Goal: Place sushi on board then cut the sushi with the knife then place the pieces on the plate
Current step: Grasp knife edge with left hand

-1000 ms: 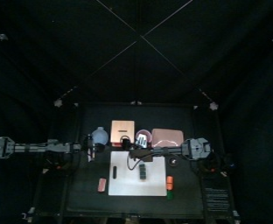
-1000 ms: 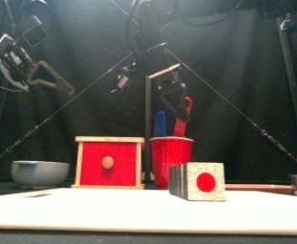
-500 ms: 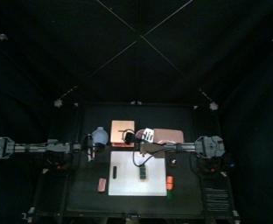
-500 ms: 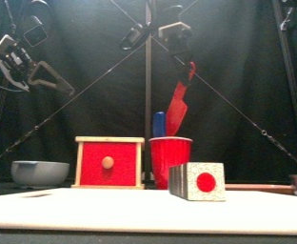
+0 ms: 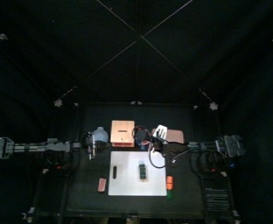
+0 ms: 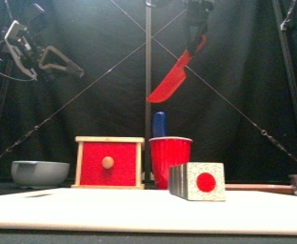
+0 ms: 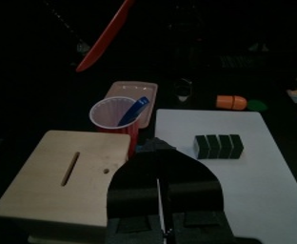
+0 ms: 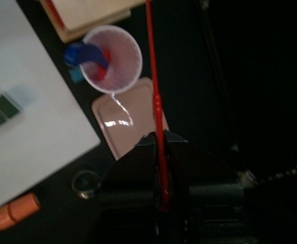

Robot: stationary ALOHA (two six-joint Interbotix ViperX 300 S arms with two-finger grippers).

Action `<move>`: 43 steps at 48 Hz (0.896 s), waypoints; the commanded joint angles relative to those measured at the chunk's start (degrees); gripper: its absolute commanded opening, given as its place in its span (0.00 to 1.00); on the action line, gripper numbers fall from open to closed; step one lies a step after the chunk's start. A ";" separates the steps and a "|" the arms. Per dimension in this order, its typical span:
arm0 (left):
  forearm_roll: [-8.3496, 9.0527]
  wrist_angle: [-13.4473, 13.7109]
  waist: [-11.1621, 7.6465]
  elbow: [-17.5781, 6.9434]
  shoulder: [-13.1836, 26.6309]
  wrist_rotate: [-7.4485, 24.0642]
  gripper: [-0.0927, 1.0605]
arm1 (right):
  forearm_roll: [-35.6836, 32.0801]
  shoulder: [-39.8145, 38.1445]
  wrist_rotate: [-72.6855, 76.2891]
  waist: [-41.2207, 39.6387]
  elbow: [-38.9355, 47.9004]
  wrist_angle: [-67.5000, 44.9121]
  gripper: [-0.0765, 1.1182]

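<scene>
My right gripper (image 6: 197,11) is shut on the handle of the red toy knife (image 6: 174,76), which hangs tilted high above the red cup (image 6: 170,162). In the right wrist view the red knife (image 8: 154,91) runs straight out from my right gripper (image 8: 160,143). The blue knife (image 6: 160,124) still stands in the cup. The dark green sushi roll (image 5: 143,171) lies on the white board (image 5: 127,179), with its red-centred end (image 6: 205,181) facing front. The pink tray (image 5: 171,136) lies behind the board, partly under my right gripper (image 5: 159,134). My left gripper (image 7: 158,195) hovers shut left of the wooden box (image 7: 69,172).
The wooden box with the red drawer front (image 6: 109,162) stands left of the cup. A blue-grey bowl (image 6: 41,172) sits at the far left. An orange toy (image 5: 171,182) lies at the board's right edge and a red toy (image 5: 101,184) at its left.
My right gripper has risen with the red knife, drawing it fully out of the cup and tilting it. The left arm has risen a little.
</scene>
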 commanded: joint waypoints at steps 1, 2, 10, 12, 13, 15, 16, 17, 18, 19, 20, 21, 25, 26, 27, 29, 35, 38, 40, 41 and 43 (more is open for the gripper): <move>0.00 -0.88 -0.18 -2.20 -0.18 0.00 0.28 | 0.44 -5.89 2.81 0.88 3.69 -7.21 0.38; 0.09 -0.88 -0.18 -2.37 -0.18 0.00 0.30 | 0.53 -6.59 3.52 1.05 4.57 -8.17 0.38; 0.97 -0.88 -0.44 -3.16 -0.18 0.18 0.44 | 0.70 -13.10 9.49 2.46 14.41 -19.69 0.38; 1.67 -0.88 -0.44 -3.34 -0.18 0.18 0.47 | 0.70 -14.68 11.07 2.64 16.96 -22.94 0.38; 2.11 -0.79 -0.44 -3.43 -0.18 0.18 0.49 | 0.62 -15.64 12.04 2.72 18.28 -24.70 0.38; 2.81 -0.88 -0.44 -3.52 -0.18 0.18 0.52 | 0.62 -17.40 13.62 2.72 21.09 -28.39 0.38; 3.52 -0.88 -0.44 -3.60 -0.18 0.18 0.55 | 0.53 -18.28 14.41 2.72 22.50 -30.41 0.38; 3.96 -0.88 -0.62 -3.69 -0.18 0.18 0.57 | 0.53 -19.07 15.21 2.64 24.08 -32.34 0.38; 4.31 -0.88 -0.79 -3.69 -0.18 0.09 0.59 | 0.53 -19.78 16.00 2.64 25.58 -34.45 0.38; 4.66 -0.88 -0.97 -3.78 -0.18 0.09 0.60 | 0.70 -20.92 16.96 2.46 27.86 -37.53 0.38; 5.01 -0.88 -1.23 -3.87 -0.18 0.09 0.62 | 0.70 -21.62 17.67 2.37 29.53 -39.73 0.38; 5.27 -0.88 -1.58 -3.96 -0.18 0.09 0.64 | 0.79 -21.97 17.93 2.37 30.32 -40.78 0.38; 6.06 -0.70 -3.08 -4.75 -0.18 0.09 0.71 | 0.70 -24.52 20.30 2.11 37.18 -50.36 0.38; 6.24 -0.62 -3.43 -4.92 -0.09 0.09 0.73 | 0.79 -24.79 20.65 1.93 38.85 -52.38 0.38; 6.42 -0.44 -3.87 -5.27 0.00 0.09 0.75 | 0.88 -25.14 20.83 1.67 40.25 -54.32 0.38; 6.59 -0.26 -4.39 -5.80 0.35 0.09 0.79 | 0.88 -25.66 21.01 0.79 42.89 -58.01 0.38; 6.42 0.62 -5.62 -7.12 1.93 -0.09 0.86 | 1.76 -25.84 20.83 -1.49 49.04 -68.47 0.38; 6.15 1.14 -6.59 -8.00 3.43 -0.18 0.88 | 1.67 -25.75 20.65 -2.02 50.98 -71.54 0.38; 5.80 1.32 -7.21 -8.44 4.48 -0.18 0.88 | 1.41 -25.75 20.57 -2.20 51.86 -73.04 0.38; 5.63 1.41 -7.47 -8.79 5.19 -0.18 0.88 | 1.32 -25.75 20.48 -2.29 52.65 -73.92 0.38; 5.27 1.67 -8.17 -9.40 6.42 -0.18 0.88 | 0.97 -25.75 20.48 -2.37 53.44 -74.88 0.38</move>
